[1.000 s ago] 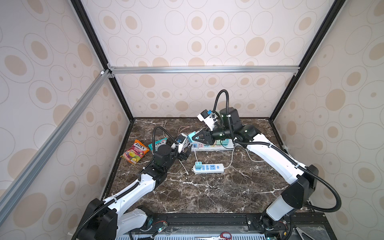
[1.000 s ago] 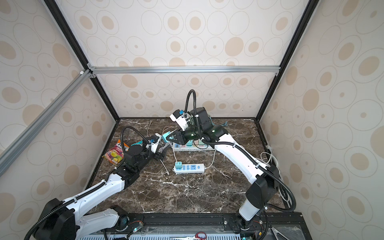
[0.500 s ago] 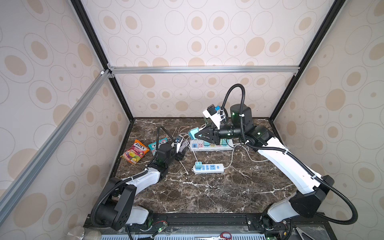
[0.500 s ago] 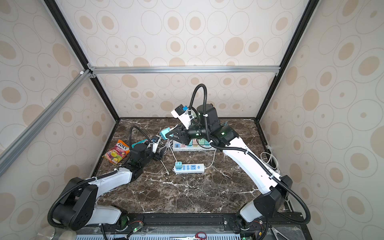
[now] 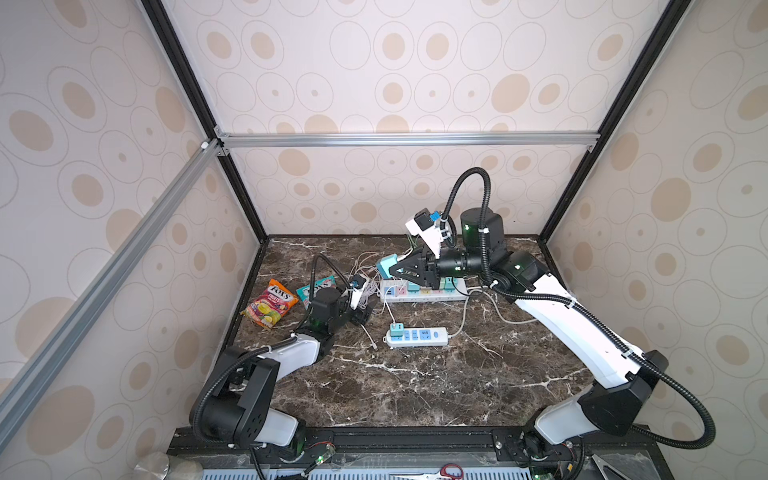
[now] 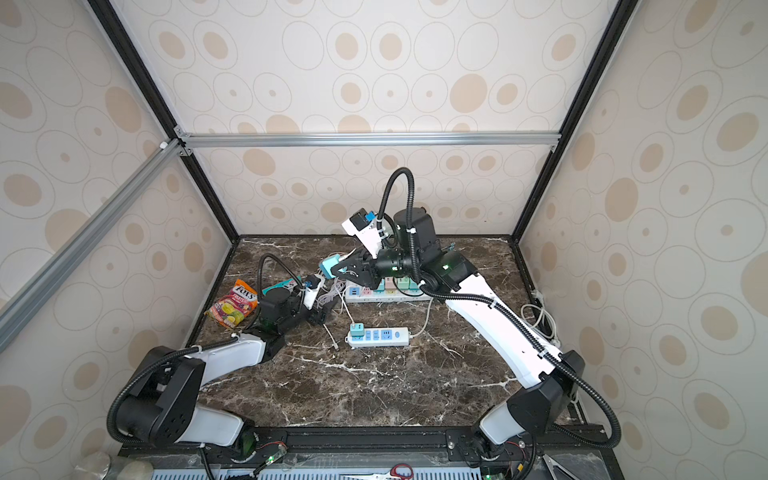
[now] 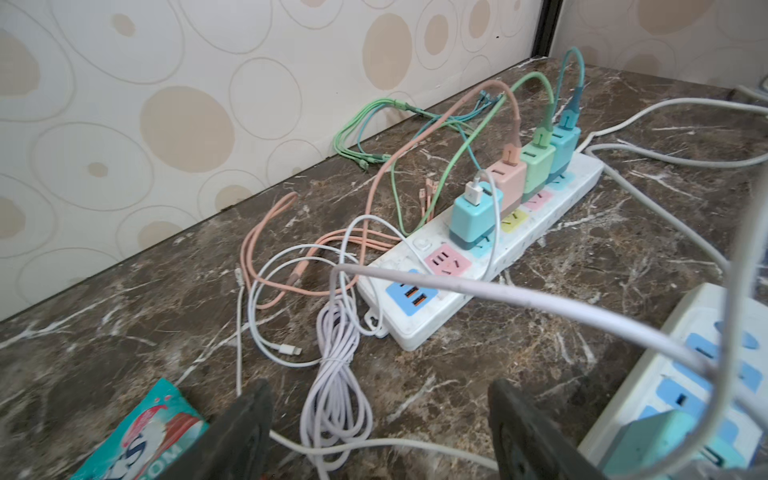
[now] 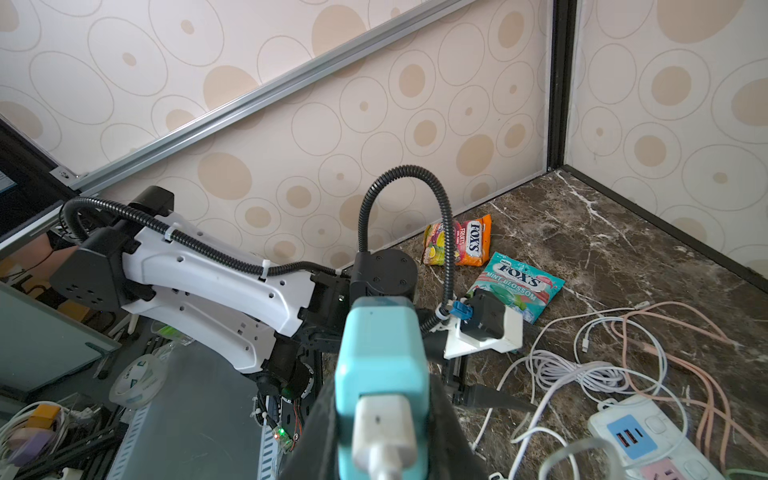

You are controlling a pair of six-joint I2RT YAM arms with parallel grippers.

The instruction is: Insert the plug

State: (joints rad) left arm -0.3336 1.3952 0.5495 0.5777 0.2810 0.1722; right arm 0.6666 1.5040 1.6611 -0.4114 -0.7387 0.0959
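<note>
nearest me on the left, the left gripper sits low over the marble table. its jaws are wide apart with nothing between them, and only loose white cable lies on the stone ahead. just right of it is the near power strip, its long axis running left to right. a small teal adapter is seated at its left end, and the blue sockets beside that are free. off to the left, by the wall, two candy bags lie out of the way.

further back, the far power strip lies roughly parallel to the near one. a row of coloured adapters fills its middle and right, and a pink socket near its left end looks free. the right gripper reaches in from the right, raised above that strip and pointing left. it is clamped on the plug, a teal charger block with a white usb lead in its back. so the plug hangs in the air over the strip's left end, apart from it, with the free socket below it.

the prongs are hidden. from the wrist view i'd guess they face leftward along the fingers rather than down, so the wrist would need to tip the block over before pressing. the right arm is plainly the one for it. the left is closer to the near strip.
</note>
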